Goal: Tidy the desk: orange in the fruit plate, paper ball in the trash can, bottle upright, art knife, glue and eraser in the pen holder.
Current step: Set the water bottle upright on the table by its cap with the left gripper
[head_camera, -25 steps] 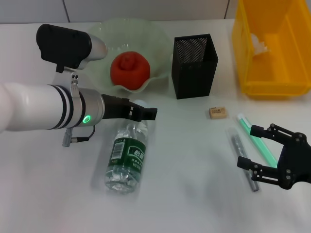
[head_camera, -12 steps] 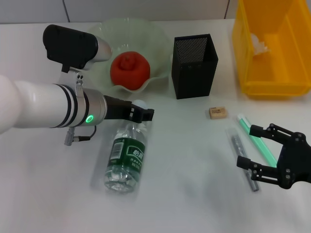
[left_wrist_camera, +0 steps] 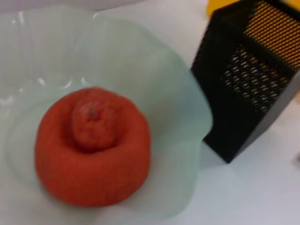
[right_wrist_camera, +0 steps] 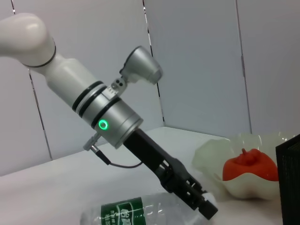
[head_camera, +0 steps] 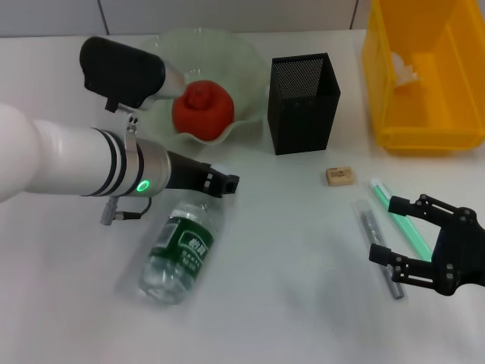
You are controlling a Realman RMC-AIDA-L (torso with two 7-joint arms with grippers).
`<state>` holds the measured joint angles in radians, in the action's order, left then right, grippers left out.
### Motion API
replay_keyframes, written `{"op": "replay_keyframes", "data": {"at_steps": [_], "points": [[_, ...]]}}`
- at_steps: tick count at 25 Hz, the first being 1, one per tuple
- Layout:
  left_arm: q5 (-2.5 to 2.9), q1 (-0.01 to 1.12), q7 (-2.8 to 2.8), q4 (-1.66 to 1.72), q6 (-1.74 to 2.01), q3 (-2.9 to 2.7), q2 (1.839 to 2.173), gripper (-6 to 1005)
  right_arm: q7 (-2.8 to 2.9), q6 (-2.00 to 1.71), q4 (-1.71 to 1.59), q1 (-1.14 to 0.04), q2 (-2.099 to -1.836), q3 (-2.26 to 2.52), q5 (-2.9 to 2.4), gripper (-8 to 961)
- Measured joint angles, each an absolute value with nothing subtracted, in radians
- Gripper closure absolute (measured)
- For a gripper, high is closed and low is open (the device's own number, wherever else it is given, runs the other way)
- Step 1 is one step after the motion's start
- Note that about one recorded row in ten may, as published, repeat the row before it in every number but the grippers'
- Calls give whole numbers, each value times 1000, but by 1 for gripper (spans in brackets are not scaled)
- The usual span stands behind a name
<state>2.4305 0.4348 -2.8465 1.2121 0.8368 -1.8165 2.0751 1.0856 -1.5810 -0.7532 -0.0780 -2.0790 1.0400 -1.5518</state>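
Note:
The bottle (head_camera: 178, 250) lies on the table, slanted, with its cap end at my left gripper (head_camera: 223, 182), which is closing on the bottle's neck. The right wrist view shows the left gripper (right_wrist_camera: 199, 201) at the bottle (right_wrist_camera: 136, 211) top. The orange (head_camera: 202, 108) sits in the fruit plate (head_camera: 220, 45); the left wrist view shows the orange (left_wrist_camera: 91, 145), the fruit plate (left_wrist_camera: 180, 98) and the pen holder (left_wrist_camera: 248, 84). The paper ball (head_camera: 404, 70) lies in the trash can (head_camera: 424, 136). My right gripper (head_camera: 394, 231) is open by the grey art knife (head_camera: 371, 224) and green glue (head_camera: 392, 211). The eraser (head_camera: 339, 176) lies in front of the pen holder (head_camera: 303, 106).
The pen holder stands between the fruit plate and the trash can at the back. Bare white table lies between the bottle and the art knife.
The bottle's base has swung to the left while its neck stays at my left gripper. The left arm has shifted a little. The right arm has not moved.

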Motion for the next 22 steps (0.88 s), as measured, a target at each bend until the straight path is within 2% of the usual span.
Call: {"op": "replay_keyframes", "data": {"at_steps": [11,22], "points": [[2347,309,-2547,1421,961,-1710,2070,535,1101,-1583,-759,-77,-2078,1040,-1553,127],[1858,224,-1887,1309,1090,-1423,2069,542,1123,-1584,-773,-87,-2077,1038,-1553,127]]}}
